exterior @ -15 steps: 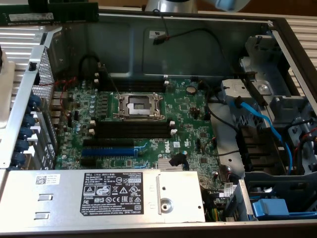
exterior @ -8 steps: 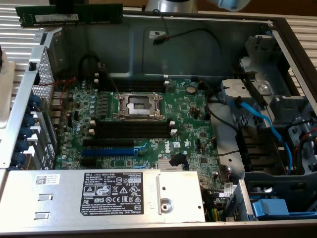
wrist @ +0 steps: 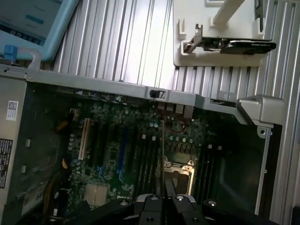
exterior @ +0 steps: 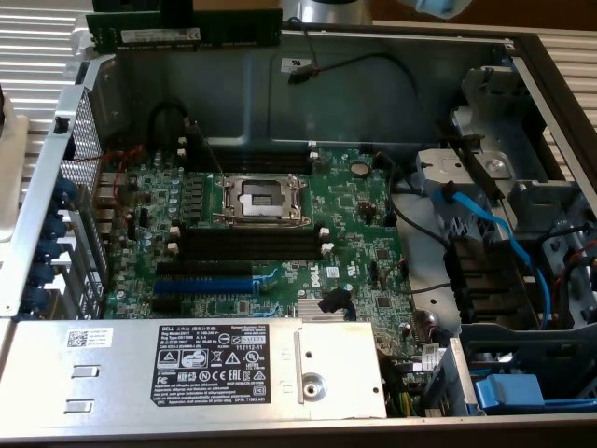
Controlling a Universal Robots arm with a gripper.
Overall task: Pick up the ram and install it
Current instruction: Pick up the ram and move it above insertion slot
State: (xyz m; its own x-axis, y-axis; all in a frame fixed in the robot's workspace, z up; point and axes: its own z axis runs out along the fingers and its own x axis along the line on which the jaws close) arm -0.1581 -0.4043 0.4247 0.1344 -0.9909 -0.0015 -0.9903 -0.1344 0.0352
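Since the long, thin dark-green ram stick with its white label strip [exterior: 184, 28] hangs in the air at the top of the exterior view, clear of any surface and above the far wall of the open grey metal computer case [exterior: 392, 37], the first of the task's 2 steps, the pick-up, looks done. The black gripper [wrist: 163, 199] has its fingers drawn nearly together, pinching the stick between them. In the wrist view the ram shows edge-on as a thin dark line running out from the fingertips over the green motherboard [exterior: 359, 210], close to the square silver processor socket [exterior: 261, 196]. The install is what remains. The long black memory slots with white end clips [exterior: 247, 245] beside the socket look empty, with no stick seated in them, and so do the matching black slots on the socket's other side [exterior: 247, 161]. The ram is well apart from them all, so by my reading neither alignment over a slot nor pressing home has begun. Whether the end clips stand open I cannot tell.
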